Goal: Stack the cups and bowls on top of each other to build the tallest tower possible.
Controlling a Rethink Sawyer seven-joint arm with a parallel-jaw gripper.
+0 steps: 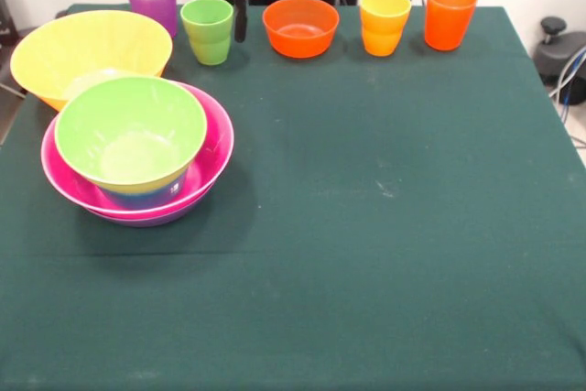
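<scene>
While four cups stand apart, green bowl tops the tower.

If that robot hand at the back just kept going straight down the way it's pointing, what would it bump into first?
Most likely the green tablecloth, in the gap between the light green cup and the orange bowl. The hand hangs pointing down there, closer to the cup. Depth is hard to judge, so it might clip the cup's rim.

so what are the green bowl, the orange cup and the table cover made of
The green bowl looks like glossy moulded plastic: smooth, evenly coloured, with a soft sheen inside. The orange cup seems the same kind of plastic, slightly see-through where light passes its wall. The table cover looks like matte dark green cloth, probably felt or woven fabric, with faint lint specks and no shine.
</scene>
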